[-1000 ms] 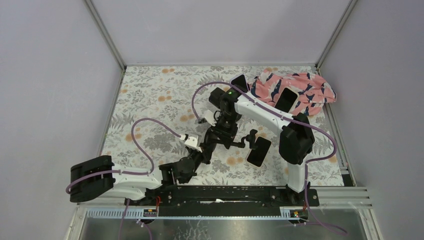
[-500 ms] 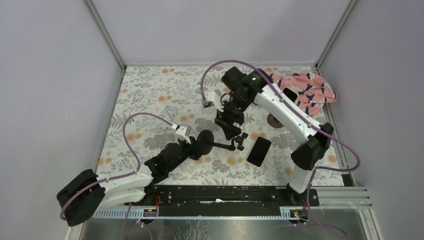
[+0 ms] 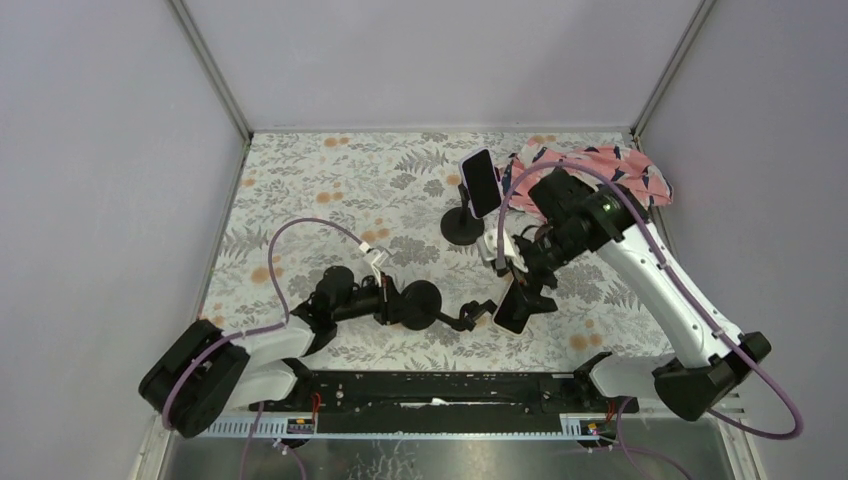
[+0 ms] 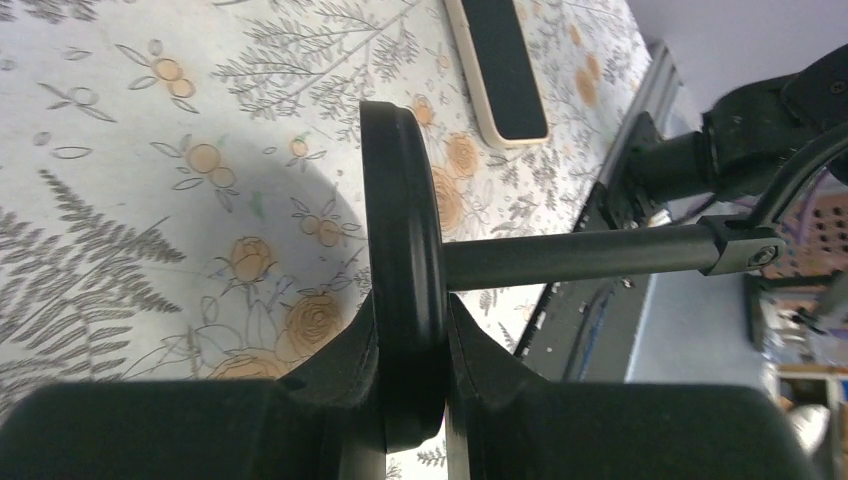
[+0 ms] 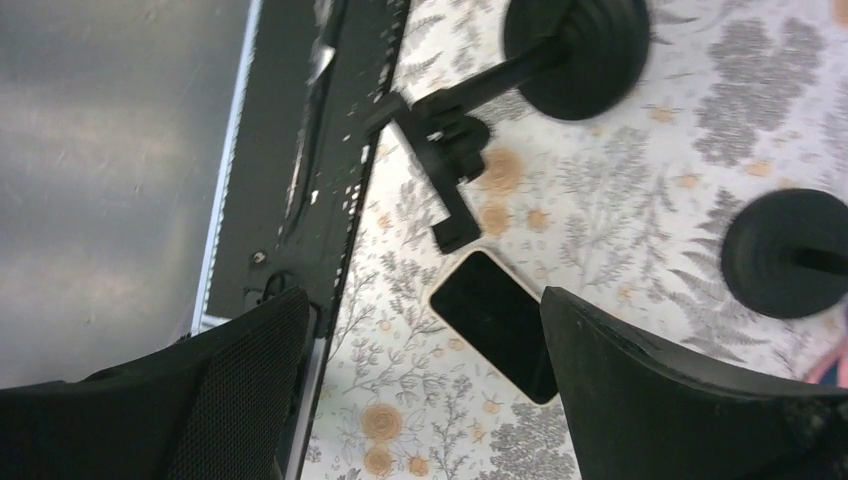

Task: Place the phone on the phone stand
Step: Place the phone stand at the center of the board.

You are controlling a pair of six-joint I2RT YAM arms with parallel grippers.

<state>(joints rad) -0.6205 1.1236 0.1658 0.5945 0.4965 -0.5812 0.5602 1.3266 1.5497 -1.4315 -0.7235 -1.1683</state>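
The phone stand [image 4: 400, 200] is clamped by its round base in the left gripper [image 4: 410, 345]. The right gripper [image 5: 430, 400] is held wide open above the phone [image 5: 497, 325], laid flat on the table [image 3: 300, 190].

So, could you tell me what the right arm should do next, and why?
Probably bring the right gripper to the stand's head and close on it, to adjust the stand: the phone still lies flat under the open jaws, and the left gripper clamps the stand by its base.
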